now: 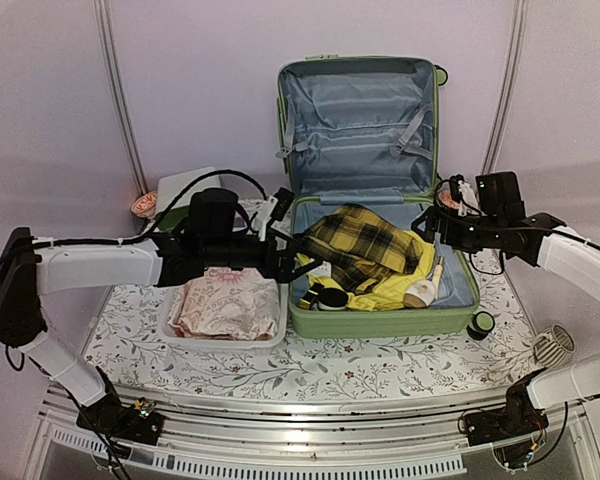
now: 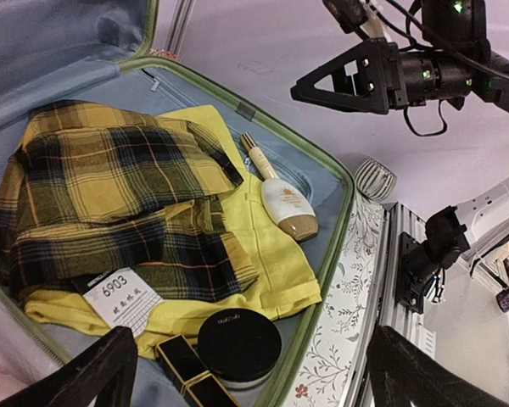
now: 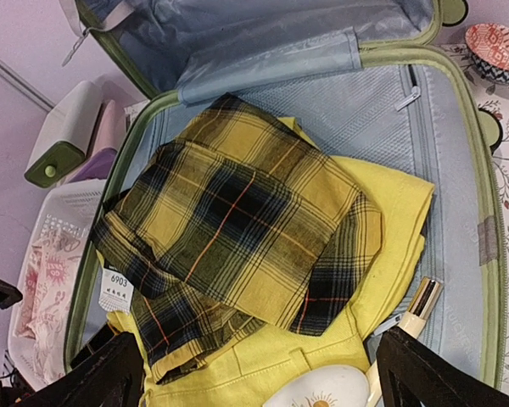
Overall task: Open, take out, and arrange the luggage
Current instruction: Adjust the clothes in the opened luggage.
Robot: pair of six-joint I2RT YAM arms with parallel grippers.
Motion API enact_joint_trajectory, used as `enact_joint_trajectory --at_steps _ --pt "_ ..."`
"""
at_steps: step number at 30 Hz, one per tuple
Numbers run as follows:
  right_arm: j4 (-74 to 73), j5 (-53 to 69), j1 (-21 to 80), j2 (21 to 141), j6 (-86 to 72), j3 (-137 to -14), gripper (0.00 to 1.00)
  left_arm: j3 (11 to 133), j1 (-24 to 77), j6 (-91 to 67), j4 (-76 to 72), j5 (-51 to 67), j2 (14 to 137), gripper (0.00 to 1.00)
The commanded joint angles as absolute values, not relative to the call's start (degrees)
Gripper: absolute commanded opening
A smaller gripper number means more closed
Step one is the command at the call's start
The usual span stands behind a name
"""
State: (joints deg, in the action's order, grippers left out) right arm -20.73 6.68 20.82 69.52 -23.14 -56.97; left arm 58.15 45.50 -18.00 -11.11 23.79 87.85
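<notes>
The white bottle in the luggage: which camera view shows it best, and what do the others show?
Left wrist view: the white bottle lies whole and close. The top external view shows it small, by the right wall of the luggage. The right wrist view cuts it off at the frame's bottom edge.

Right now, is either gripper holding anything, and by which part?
Nothing is held: the left gripper and right gripper are both open and empty at the luggage.

We see the light-green luggage [image 1: 310,322] at frame center, lid upright and open, clothes filling its lower half.
</notes>
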Motion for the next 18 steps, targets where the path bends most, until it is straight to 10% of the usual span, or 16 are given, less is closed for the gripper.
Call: enact_joint_trajectory --at_steps 1,18 --pt "-23.9 10.8 20.4 73.5 -20.4 -59.3 0.97 64.1 47.9 -18.2 -10.3 21.1 92.7 0.96" --pt "-25.7 16.9 24.8 88.8 -9.5 -68.7 0.79 89.9 46.2 -18.2 12.2 8.1 109.3 0.80"
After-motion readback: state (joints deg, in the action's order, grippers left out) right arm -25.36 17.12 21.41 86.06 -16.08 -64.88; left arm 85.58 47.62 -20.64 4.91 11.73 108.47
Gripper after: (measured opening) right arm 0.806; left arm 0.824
